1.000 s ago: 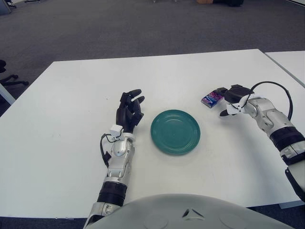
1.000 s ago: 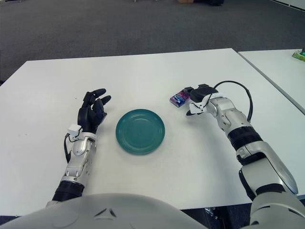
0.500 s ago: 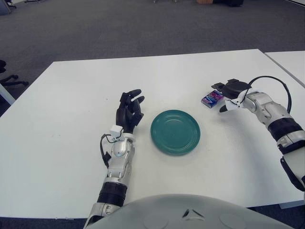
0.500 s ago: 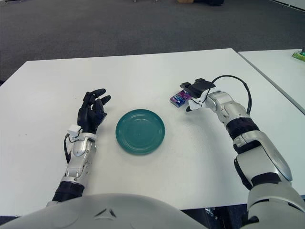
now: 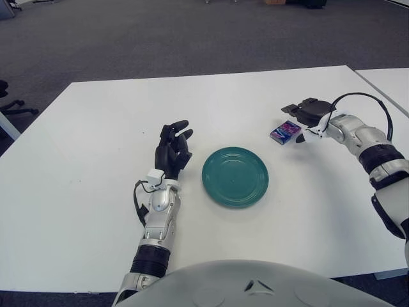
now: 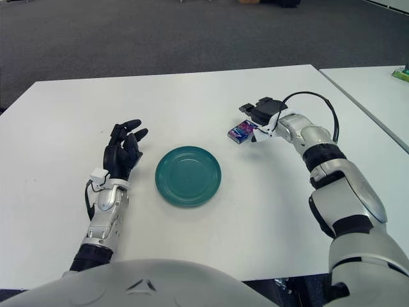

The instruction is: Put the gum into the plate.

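A small purple and blue gum pack (image 5: pixel 285 132) lies flat on the white table (image 5: pixel 96 128), to the right of a round teal plate (image 5: pixel 235 176). My right hand (image 5: pixel 307 115) hovers just above and behind the gum pack, fingers spread, holding nothing. My left hand (image 5: pixel 174 147) is held above the table left of the plate, fingers relaxed and empty.
A second white table (image 5: pixel 390 80) stands to the right across a narrow gap. Grey carpet lies beyond the table's far edge. A black chair base (image 5: pixel 9 105) is at the far left.
My right hand has moved up and away from me, from beside the gum pack to just behind and above it. The gum pack, the plate and my left hand have stayed in place.
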`<state>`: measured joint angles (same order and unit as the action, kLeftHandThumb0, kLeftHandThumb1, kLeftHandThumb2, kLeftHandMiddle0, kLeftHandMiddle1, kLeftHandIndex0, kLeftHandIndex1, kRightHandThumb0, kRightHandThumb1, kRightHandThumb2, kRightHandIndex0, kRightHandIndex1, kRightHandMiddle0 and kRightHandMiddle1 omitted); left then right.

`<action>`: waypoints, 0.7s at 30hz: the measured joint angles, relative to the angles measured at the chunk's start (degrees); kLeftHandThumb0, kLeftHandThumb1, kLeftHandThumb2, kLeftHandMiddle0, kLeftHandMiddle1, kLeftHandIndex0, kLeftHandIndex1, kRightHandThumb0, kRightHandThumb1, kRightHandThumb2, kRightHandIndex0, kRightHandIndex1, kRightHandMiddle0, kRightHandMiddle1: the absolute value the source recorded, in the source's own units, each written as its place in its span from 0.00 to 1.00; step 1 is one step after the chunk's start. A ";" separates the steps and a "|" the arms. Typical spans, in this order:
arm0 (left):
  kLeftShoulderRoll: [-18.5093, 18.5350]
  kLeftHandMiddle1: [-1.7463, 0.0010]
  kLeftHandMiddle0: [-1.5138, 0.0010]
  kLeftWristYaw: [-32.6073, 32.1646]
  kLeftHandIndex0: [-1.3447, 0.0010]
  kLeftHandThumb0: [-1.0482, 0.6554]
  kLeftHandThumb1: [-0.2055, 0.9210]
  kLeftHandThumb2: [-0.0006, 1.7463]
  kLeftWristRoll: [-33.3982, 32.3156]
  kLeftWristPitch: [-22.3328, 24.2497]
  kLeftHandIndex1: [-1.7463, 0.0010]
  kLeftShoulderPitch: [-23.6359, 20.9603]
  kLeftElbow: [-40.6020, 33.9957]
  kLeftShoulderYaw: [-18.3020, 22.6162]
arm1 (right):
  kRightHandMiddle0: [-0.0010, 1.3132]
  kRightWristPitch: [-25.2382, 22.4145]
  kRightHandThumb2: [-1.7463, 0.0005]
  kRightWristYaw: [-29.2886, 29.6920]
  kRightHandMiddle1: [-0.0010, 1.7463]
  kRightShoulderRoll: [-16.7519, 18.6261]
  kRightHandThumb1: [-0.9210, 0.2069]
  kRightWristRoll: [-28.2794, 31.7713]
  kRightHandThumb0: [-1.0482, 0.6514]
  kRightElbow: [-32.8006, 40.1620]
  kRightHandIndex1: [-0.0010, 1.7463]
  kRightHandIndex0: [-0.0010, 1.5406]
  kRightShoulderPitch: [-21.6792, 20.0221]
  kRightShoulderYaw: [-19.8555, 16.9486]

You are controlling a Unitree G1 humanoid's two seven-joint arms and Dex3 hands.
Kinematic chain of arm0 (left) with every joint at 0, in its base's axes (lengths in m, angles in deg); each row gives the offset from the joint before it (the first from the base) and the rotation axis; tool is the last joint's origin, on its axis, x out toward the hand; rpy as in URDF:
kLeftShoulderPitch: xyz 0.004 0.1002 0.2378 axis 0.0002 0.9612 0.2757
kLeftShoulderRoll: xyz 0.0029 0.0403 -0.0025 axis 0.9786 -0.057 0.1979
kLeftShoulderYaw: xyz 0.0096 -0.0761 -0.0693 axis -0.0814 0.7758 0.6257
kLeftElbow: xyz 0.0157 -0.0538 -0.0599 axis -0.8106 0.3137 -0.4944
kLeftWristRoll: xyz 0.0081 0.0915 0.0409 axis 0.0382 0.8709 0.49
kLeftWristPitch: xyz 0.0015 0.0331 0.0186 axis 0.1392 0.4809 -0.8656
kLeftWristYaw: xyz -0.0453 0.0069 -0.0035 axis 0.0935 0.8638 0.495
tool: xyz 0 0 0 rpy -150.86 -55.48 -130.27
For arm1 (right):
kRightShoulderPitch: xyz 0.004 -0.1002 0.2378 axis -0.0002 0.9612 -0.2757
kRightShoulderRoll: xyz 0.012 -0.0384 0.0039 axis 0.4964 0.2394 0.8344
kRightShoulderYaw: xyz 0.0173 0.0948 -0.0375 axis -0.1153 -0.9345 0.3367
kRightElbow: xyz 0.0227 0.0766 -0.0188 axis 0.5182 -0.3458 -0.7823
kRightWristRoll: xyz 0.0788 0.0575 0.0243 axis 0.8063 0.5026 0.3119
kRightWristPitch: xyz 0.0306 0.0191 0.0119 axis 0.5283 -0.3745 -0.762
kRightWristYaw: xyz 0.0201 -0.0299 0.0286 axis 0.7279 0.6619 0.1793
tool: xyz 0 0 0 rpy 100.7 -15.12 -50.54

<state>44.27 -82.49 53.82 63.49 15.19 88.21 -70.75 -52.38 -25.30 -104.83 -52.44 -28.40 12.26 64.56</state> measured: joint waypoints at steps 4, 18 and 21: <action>0.00 0.52 0.76 0.00 0.77 0.18 1.00 0.42 -0.14 -0.43 0.34 0.00 0.34 -0.02 | 0.00 0.75 0.92 0.31 0.04 0.19 0.00 -0.43 0.12 -1.32 0.04 0.09 -1.34 0.87; 0.00 0.54 0.76 0.49 0.79 0.19 1.00 0.44 -2.40 -1.31 0.37 1.51 -0.03 -1.09 | 0.01 0.54 0.95 3.31 0.01 4.21 0.02 -2.90 0.07 -12.41 0.03 0.13 -5.05 5.42; 0.01 0.54 0.76 0.48 0.79 0.20 1.00 0.44 -2.44 -1.31 0.37 2.11 -0.55 -1.42 | 0.01 0.55 0.96 3.84 0.01 4.99 0.02 -2.98 0.07 -14.17 0.03 0.14 -5.09 6.12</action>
<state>44.28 -82.02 51.38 62.18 17.30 87.66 -72.16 -51.83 -21.47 -99.85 -55.42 -42.57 7.18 70.68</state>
